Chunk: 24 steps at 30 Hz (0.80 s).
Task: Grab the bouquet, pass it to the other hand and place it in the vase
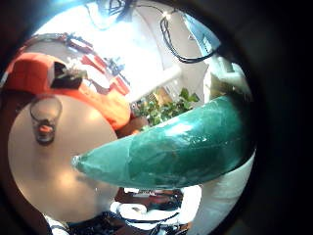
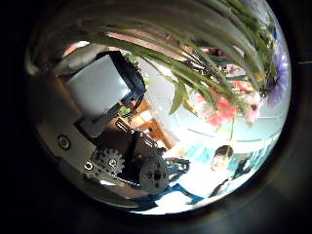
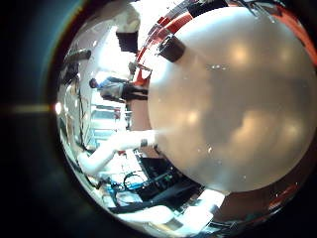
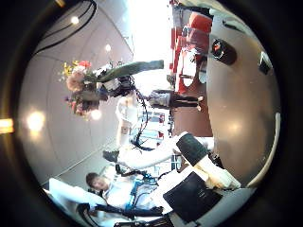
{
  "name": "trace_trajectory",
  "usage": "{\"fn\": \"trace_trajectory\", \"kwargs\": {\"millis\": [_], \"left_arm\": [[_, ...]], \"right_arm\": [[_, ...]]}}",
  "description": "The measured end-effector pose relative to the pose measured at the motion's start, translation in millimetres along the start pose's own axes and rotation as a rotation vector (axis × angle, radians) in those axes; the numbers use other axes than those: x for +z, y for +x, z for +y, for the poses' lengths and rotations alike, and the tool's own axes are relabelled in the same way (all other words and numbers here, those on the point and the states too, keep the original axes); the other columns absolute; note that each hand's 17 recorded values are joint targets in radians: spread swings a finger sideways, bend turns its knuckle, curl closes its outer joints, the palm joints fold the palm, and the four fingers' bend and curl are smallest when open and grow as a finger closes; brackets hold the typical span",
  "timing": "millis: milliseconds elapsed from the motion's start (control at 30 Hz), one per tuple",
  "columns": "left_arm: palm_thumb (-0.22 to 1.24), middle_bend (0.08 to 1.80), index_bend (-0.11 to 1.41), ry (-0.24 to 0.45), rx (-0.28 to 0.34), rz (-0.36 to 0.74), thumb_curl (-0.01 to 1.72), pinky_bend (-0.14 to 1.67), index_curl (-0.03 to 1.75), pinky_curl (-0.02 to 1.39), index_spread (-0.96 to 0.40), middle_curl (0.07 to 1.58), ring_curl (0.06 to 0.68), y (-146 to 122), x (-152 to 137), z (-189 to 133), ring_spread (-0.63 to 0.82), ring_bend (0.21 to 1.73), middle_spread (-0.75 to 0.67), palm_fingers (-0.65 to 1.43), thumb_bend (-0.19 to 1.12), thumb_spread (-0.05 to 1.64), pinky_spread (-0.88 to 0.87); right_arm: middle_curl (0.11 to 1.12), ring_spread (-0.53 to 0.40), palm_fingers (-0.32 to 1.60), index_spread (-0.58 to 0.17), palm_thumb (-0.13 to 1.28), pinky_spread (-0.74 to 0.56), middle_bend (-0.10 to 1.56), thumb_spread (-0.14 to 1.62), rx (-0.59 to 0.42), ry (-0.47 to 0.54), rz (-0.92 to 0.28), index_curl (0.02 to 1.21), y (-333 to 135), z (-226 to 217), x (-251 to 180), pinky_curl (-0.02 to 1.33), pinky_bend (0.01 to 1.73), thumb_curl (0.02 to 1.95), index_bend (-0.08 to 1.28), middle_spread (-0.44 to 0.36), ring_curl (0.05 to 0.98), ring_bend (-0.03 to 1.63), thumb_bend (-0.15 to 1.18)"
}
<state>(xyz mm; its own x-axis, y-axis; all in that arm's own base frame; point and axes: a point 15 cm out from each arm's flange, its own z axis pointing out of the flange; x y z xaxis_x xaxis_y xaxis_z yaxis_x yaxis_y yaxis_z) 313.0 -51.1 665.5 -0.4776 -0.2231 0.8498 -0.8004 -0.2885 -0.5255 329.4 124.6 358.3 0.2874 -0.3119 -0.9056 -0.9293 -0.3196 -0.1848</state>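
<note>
Gripping the bouquet [image 1: 171, 147] by its green wrap, the left hand [image 4: 114, 87] holds it up in the air, well above the round table [image 1: 59, 162]; the right thumb side palm view shows its fingers closed round the wrap. The bouquet's long axis is roughly upright, flowers [image 4: 76, 80] at one end, the wrapped stem end at the other. The vase [image 1: 45, 119] stands upright on the table. The right hand [image 4: 204, 161] hangs near the table, fingers loose, holding nothing.

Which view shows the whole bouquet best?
Right thumb side palm view: whole bouquet, small. Left little finger side shows only its wrap, left thumb side only stems and flowers; right little finger side none.
</note>
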Motion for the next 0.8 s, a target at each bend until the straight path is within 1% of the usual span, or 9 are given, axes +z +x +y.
{"fn": "trace_trajectory", "kwargs": {"millis": [67, 133, 233, 300, 467, 633, 800], "left_arm": [[1.03, 1.23, 0.71, 0.054, 0.03, -0.032, 0.8, 1.22, 1.13, 0.89, -0.69, 0.89, 0.539, 1.2, -10.3, -13.3, -0.39, 1.52, -0.47, 1.06, 0.13, 1.06, -0.56], [1.03, 1.23, 0.69, 0.093, 0.048, -0.052, 0.81, 1.21, 1.15, 0.9, -0.7, 0.89, 0.538, -0.5, -16.0, -22.9, -0.39, 1.52, -0.47, 1.06, 0.13, 1.06, -0.56], [1.03, 1.22, 0.67, 0.14, 0.069, -0.073, 0.82, 1.2, 1.18, 0.92, -0.71, 0.89, 0.537, -6.1, -21.5, -34.9, -0.39, 1.52, -0.47, 1.06, 0.12, 1.07, -0.57], [1.03, 1.22, 0.66, 0.165, 0.072, -0.081, 0.83, 1.19, 1.2, 0.93, -0.72, 0.89, 0.536, -12.3, -22.8, -40.7, -0.39, 1.52, -0.47, 1.07, 0.12, 1.07, -0.57], [1.03, 1.22, 0.64, 0.175, 0.037, -0.068, 0.85, 1.18, 1.23, 0.95, -0.73, 0.89, 0.533, -40.1, -6.2, -48.4, -0.39, 1.52, -0.47, 1.07, 0.1, 1.08, -0.58], [1.03, 1.21, 0.62, 0.177, 0.0, -0.108, 0.87, 1.16, 1.27, 0.97, -0.74, 0.9, 0.532, -78.3, 14.4, -59.8, -0.39, 1.51, -0.48, 1.08, 0.09, 1.08, -0.59], [1.03, 1.21, 0.6, 0.175, -0.036, -0.138, 0.89, 1.14, 1.3, 0.98, -0.74, 0.9, 0.531, -120.6, 24.4, -67.9, -0.39, 1.51, -0.48, 1.08, 0.07, 1.09, -0.6]], "right_arm": [[0.37, 0.114, -0.07, -0.297, 0.71, 0.34, 0.4, 1.0, 0.0, 0.0, -0.001, 0.44, 0.4, 0.0, 0.2, 0.52, 0.65, 0.64, 0.23, 0.032, 0.315, 0.67, -0.03], [0.36, 0.128, -0.05, -0.298, 0.71, 0.36, 0.36, 1.0, 0.001, 0.001, -0.003, 0.42, 0.2, -0.6, 0.1, 0.49, 0.61, 0.63, 0.2, 0.04, 0.297, 0.63, -0.03], [0.34, 0.141, -0.03, -0.296, 0.72, 0.37, 0.31, 1.0, -0.007, 0.027, -0.028, 0.4, -6.7, -7.5, -0.1, 0.46, 0.57, 0.61, 0.17, 0.053, 0.277, 0.58, -0.02], [0.34, 0.146, -0.01, -0.295, 0.72, 0.38, 0.29, 1.0, -0.016, 0.049, -0.048, 0.39, -12.4, -13.2, -0.5, 0.44, 0.55, 0.59, 0.17, 0.056, 0.27, 0.56, -0.02], [0.33, 0.155, 0.01, -0.292, 0.73, 0.38, 0.26, 1.0, -0.031, 0.071, -0.077, 0.36, -20.8, -18.5, -1.4, 0.4, 0.52, 0.57, 0.17, 0.06, 0.257, 0.53, -0.02], [0.33, 0.156, 0.05, -0.293, 0.73, 0.38, 0.24, 1.0, -0.066, 0.153, -0.142, 0.35, -41.7, -37.2, -8.7, 0.38, 0.5, 0.56, 0.17, 0.061, 0.245, 0.49, -0.02], [0.33, 0.157, 0.06, -0.29, 0.74, 0.39, 0.22, 0.99, -0.068, 0.155, -0.14, 0.33, -40.5, -37.9, -8.3, 0.36, 0.48, 0.55, 0.16, 0.062, 0.241, 0.47, -0.02]]}}
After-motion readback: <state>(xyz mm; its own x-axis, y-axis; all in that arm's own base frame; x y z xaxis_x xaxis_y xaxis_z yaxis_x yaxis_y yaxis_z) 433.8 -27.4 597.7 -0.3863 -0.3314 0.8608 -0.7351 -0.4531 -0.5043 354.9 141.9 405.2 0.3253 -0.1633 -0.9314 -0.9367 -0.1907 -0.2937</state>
